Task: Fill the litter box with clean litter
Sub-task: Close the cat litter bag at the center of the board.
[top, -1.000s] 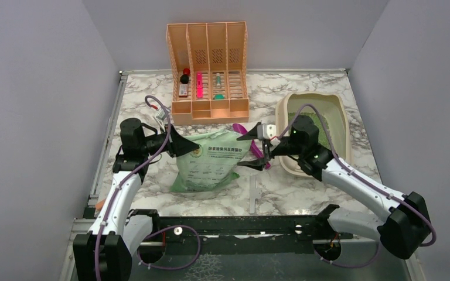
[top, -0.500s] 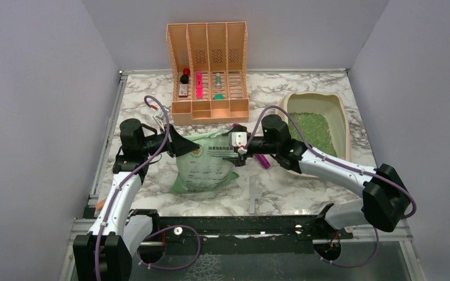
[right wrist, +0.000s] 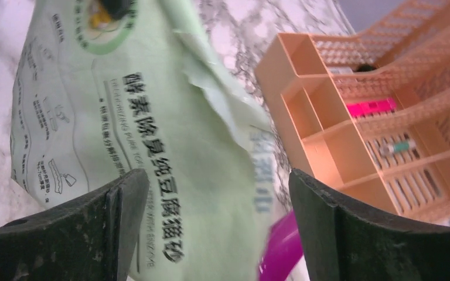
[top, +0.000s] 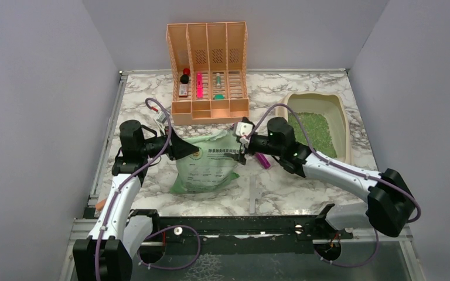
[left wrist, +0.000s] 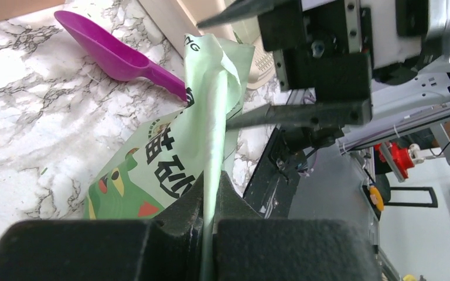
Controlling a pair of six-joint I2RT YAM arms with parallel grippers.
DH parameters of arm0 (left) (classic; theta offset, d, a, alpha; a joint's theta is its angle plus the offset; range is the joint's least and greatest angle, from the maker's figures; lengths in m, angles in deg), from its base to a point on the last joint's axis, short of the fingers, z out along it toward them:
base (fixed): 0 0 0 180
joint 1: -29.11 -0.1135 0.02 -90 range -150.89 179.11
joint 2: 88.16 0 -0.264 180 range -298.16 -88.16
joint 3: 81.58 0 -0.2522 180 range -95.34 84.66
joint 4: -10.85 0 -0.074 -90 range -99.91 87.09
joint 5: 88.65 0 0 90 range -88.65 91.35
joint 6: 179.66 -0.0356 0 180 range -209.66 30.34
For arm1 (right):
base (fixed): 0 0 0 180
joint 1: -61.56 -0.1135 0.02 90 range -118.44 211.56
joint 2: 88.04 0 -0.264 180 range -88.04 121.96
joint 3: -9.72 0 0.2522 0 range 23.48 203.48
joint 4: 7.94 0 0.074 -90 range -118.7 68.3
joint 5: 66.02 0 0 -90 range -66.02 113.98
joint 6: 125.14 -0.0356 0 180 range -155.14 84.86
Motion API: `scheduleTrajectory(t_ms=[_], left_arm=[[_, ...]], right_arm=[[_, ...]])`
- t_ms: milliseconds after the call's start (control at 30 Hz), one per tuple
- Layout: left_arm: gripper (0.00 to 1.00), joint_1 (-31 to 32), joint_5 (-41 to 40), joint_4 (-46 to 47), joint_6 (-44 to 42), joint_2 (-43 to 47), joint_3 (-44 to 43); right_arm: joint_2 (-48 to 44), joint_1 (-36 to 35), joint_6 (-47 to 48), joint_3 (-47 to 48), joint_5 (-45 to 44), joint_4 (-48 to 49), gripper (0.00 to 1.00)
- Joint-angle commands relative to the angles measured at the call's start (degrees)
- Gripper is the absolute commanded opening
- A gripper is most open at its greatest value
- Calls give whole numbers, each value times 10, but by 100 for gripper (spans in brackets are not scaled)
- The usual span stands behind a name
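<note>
Right hand (right wrist: 215, 178) has swung over the green bag (right wrist: 123, 117) printed "豆腐猫砂".

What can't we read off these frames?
- How full the bag is: opaque film, every view.
- Litter box near-left corner: top view, under the right arm.
- Scoop: bowl under the right arm in the top view; handle end behind the bag in the left wrist view.
- Whether the open right end effector touches the bag: right wrist view is motion-blurred.
- Organizer contents: too small in the top view.
</note>
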Motion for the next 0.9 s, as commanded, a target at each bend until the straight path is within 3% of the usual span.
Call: scheduleTrajectory(t_ms=[0,133,233,433,533,667,867], left_arm=[[0,-2,36,22,-22,26,-34],[0,-2,51,22,-32,25,-43],[0,-2,50,24,-34,26,-45],[0,-2,55,25,-32,33,-49],[0,-2,53,25,-31,35,-50],[0,-2,49,33,-27,34,-51],[0,-2,46,139,48,29,-27]], right_arm=[[-70,45,-186,-22,-69,33,97],[-75,137,-329,-4,58,3,99],[-37,154,-353,26,210,-26,100],[76,159,-436,88,311,-82,99],[100,160,-492,73,337,-36,97],[95,160,-611,10,374,111,79],[102,163,-821,-52,386,307,20]])
